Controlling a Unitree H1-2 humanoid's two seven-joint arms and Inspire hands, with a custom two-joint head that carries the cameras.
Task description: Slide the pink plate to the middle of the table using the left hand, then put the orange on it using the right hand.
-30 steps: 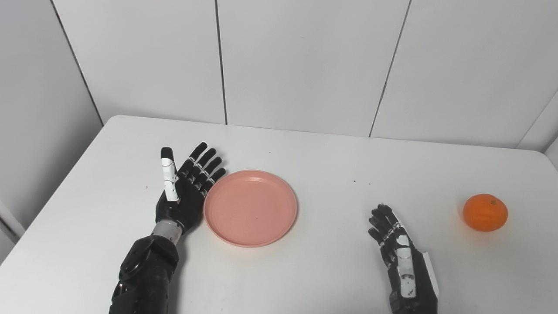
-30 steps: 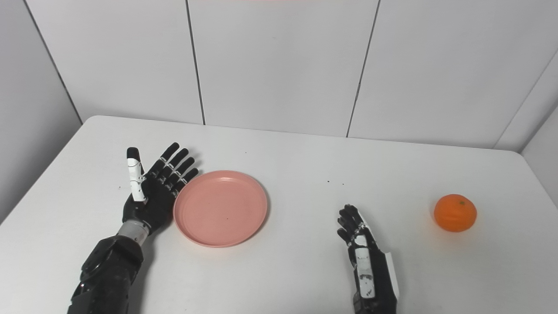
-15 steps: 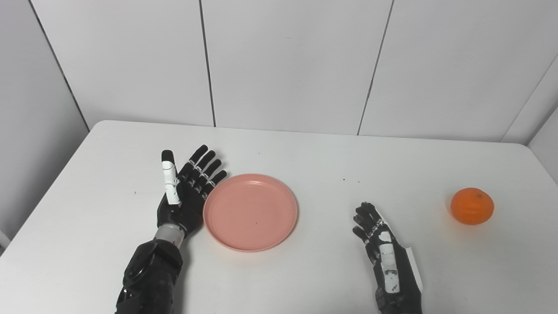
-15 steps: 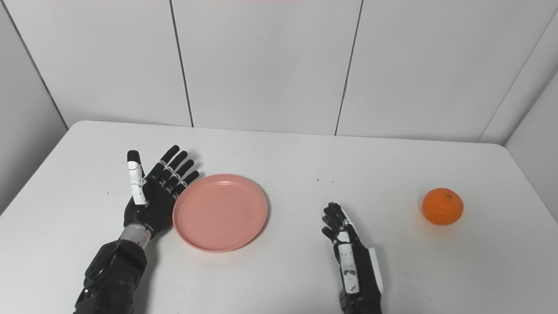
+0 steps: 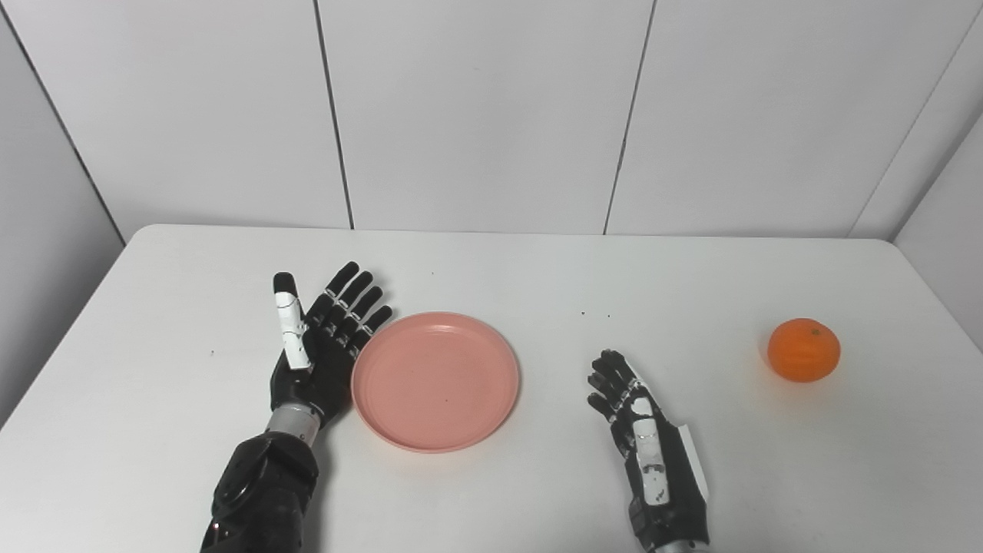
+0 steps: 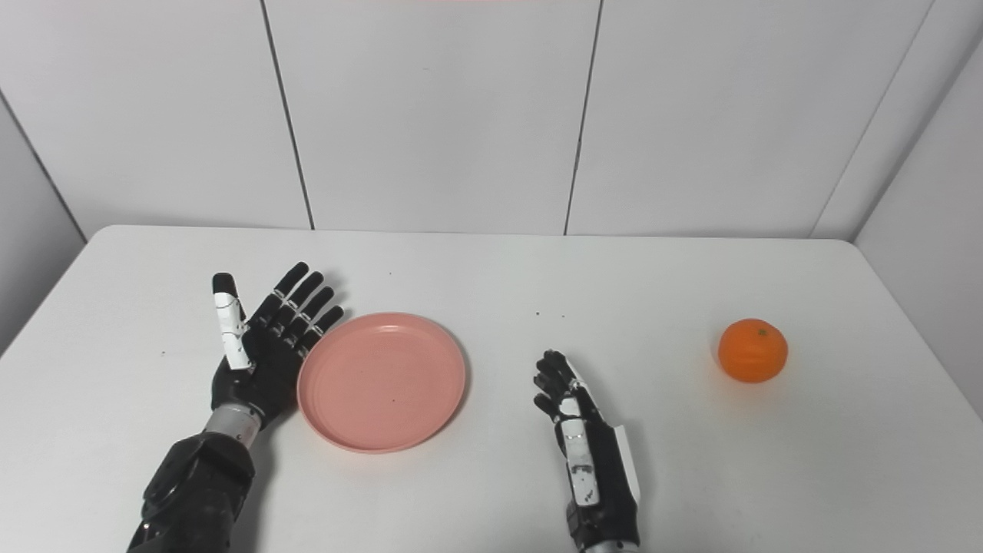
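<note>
— Both hands are empty, right?
— Yes. The left hand (image 5: 319, 349), fingers spread, stands edge-on against the plate (image 5: 435, 379), which lies to its right, left of the bench (image 5: 537, 284) middle.
— And the orange (image 5: 803, 350)?
— Far right (well apart from the right hand (image 5: 645, 434), loosely curled, holding nothing).

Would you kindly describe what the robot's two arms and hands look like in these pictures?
Both hands are black, jointed and finger-shaped. The left hand has a white-cased thumb above a silver wrist ring and a glossy black forearm. The right hand has white panels along its thumb and outer edge, with a silver wrist ring.
</note>
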